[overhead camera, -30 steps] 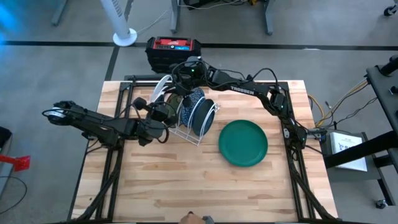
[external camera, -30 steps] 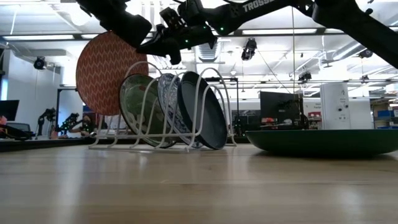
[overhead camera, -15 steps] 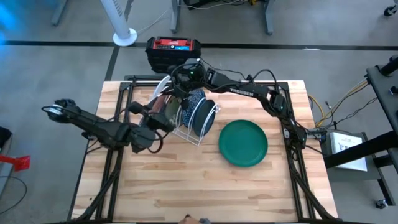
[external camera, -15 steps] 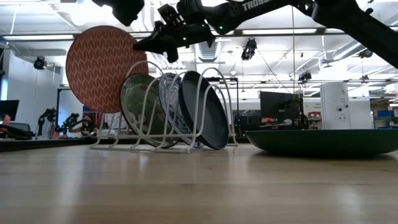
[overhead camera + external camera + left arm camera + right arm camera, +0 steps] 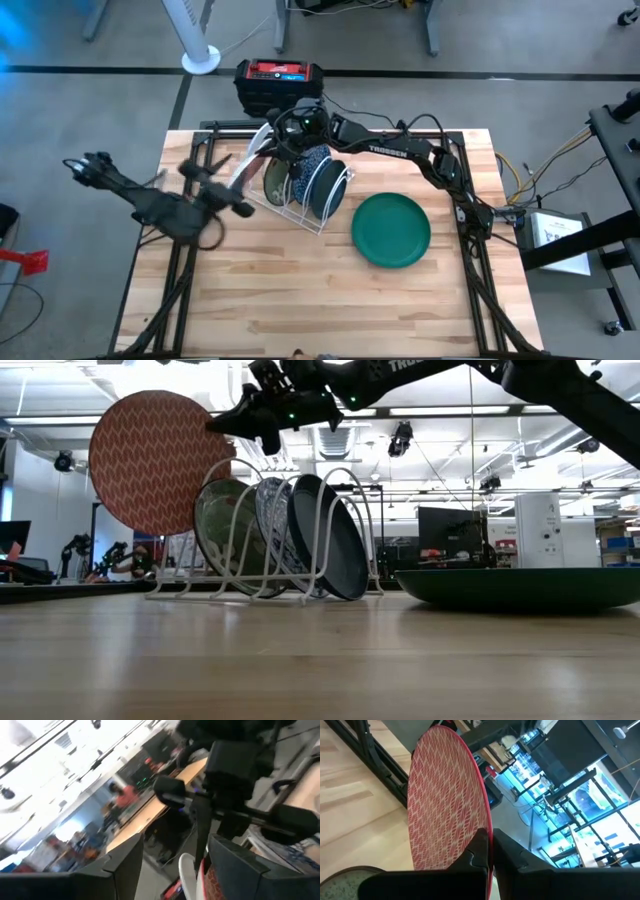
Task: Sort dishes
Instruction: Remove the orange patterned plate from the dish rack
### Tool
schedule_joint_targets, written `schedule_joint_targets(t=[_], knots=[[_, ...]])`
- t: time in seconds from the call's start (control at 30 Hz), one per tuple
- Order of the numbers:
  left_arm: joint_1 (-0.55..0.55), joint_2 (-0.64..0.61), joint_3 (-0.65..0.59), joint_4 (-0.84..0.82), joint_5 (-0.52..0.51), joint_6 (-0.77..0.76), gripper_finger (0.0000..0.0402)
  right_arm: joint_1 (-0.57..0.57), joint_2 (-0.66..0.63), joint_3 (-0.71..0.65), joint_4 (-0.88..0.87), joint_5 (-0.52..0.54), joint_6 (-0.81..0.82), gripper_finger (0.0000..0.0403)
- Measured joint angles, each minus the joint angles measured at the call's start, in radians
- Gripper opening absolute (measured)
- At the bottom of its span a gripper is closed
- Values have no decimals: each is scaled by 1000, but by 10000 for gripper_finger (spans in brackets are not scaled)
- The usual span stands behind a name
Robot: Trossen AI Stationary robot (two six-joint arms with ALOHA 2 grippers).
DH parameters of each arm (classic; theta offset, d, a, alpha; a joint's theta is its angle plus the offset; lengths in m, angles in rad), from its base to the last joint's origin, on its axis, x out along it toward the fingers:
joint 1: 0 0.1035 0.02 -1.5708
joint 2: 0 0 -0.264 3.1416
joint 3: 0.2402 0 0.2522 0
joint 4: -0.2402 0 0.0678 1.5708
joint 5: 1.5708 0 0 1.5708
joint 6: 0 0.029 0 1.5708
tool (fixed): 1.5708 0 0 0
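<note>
the red-pink patterned plate (image 5: 152,460) was held by its rim, tilted above the near-left end of the white wire rack (image 5: 262,550), by the right gripper (image 5: 487,851), whose fingers were clenched on the plate's edge. the left gripper (image 5: 215,190) was seen apart from the plate, to the left of the rack, with its fingers spread and nothing between them. in the rack, a greyish-brown plate (image 5: 222,532), a blue speckled plate (image 5: 275,520) and a dark blue plate (image 5: 330,540) were stood on edge. a dark green plate (image 5: 390,230) was lain flat on the wooden table (image 5: 300,300), right of the rack.
</note>
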Motion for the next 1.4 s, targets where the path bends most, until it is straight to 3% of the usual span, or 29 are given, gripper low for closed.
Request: schedule_joint_targets(t=[0.1,0.23,0.47,0.67,1.03,1.13,1.4], knots=[[-71,-84,0,5,-1,33,213,5,0,0,1,5,-7,0],[-93,-193,-2,-37,17,-61,213,7,-3,0,22,5,0,0],[-95,-312,-4,-275,352,-347,213,24,-20,53,-10,6,67,0],[-100,-276,-2,-586,410,-640,213,66,-20,64,-46,18,88,0],[-111,-227,194,-758,413,-608,213,160,-20,63,-108,118,70,0],[-124,-227,241,-774,442,-580,213,186,-20,63,-117,171,67,0],[-130,-230,356,-778,445,-550,213,237,-19,62,-154,189,139,0]])
